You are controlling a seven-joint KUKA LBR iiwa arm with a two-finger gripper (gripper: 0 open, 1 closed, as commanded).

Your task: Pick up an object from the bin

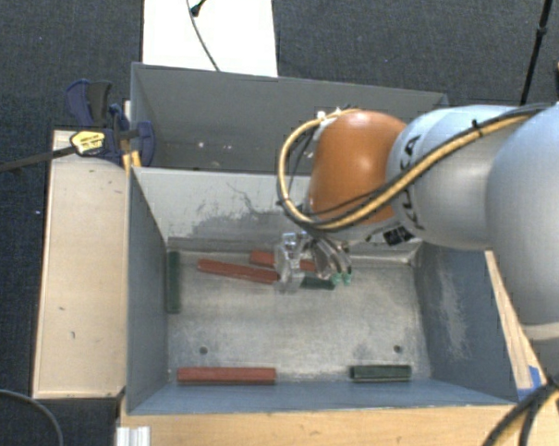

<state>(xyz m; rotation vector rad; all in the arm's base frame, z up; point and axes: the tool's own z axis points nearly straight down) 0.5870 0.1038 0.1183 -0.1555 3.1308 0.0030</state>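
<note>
Steel end effector (296, 262) is low at the back of the bin (215, 205) floor, at the right end of a long red stick (233, 271), with a small green piece (319, 283) just beside it. Can't tell its opening or whether anything's gripped. Likely the grasp step; next needs a firm close, then a straight lift. Further out: green stick (172, 282) on the left wall, front red stick (227, 375) and dark green stick (380, 372), well apart. Nothing obstructs.

Dark grey carpet (47, 32) covers the floor, with thin black cables (14, 164) trailing across it.
</note>
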